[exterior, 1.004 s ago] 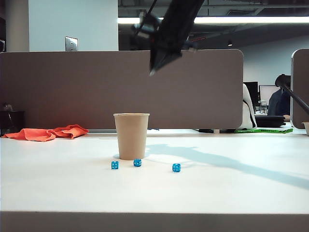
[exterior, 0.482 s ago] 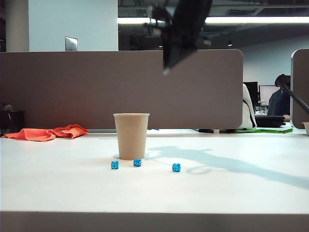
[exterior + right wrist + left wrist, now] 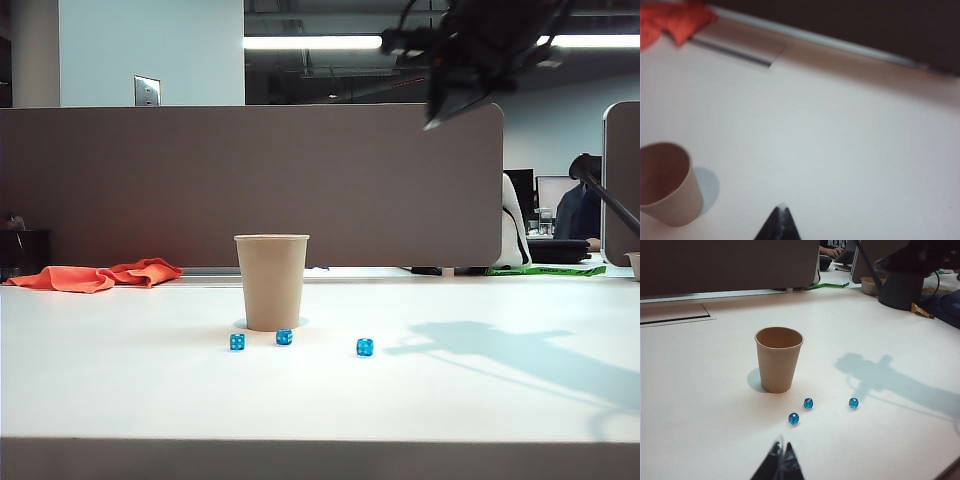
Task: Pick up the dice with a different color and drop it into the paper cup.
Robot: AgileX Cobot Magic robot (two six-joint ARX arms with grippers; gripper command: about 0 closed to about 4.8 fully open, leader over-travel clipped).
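The paper cup stands upright mid-table, also in the left wrist view and the right wrist view. Three blue dice lie just in front of it. The dice with a different color is out of view. My right gripper hangs high above the table, to the right of the cup, shut with nothing in it. My left gripper is shut and empty, hovering near the front of the table, short of the blue dice.
An orange cloth lies at the back left of the table. A brown partition panel closes off the far edge. The right arm's dark base stands at the table's right side. A person sits beyond the partition.
My right gripper has swung from above the cup up and to the right, and its shadow slid right across the table. Cup and blue dice have not moved.
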